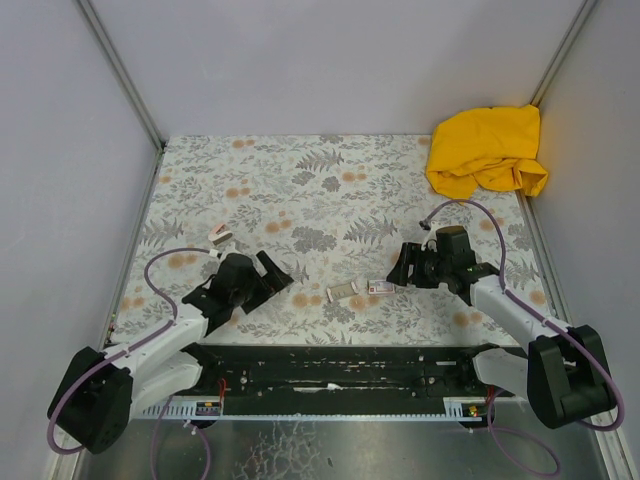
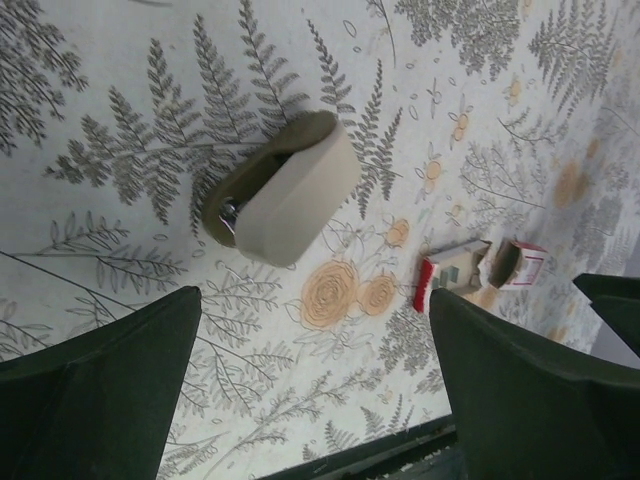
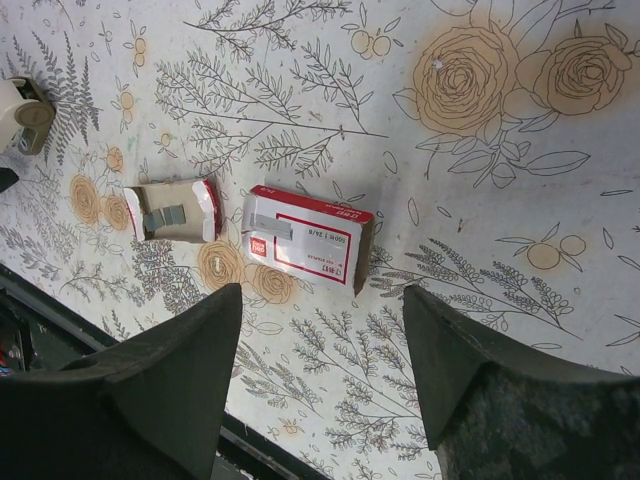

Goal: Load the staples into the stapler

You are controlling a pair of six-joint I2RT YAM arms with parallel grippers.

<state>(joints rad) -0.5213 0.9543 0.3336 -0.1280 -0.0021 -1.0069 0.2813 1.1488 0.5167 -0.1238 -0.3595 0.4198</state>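
The cream stapler (image 1: 219, 235) lies on the floral cloth at the left, also in the left wrist view (image 2: 285, 190) and at the edge of the right wrist view (image 3: 20, 112). The white-and-red box is apart in two pieces mid-table. Its open tray (image 1: 342, 291) (image 3: 172, 212) holds short silvery staples (image 3: 165, 218). Its sleeve (image 1: 380, 287) (image 3: 305, 245) lies beside it. A grey strip on the sleeve may be print or a staple strip. My left gripper (image 1: 270, 270) (image 2: 315, 390) is open and empty near the stapler. My right gripper (image 1: 408, 265) (image 3: 320, 390) is open and empty just right of the sleeve.
A crumpled yellow cloth (image 1: 488, 150) lies at the back right corner. Grey walls with metal posts enclose the table on three sides. The black base rail (image 1: 340, 372) runs along the near edge.
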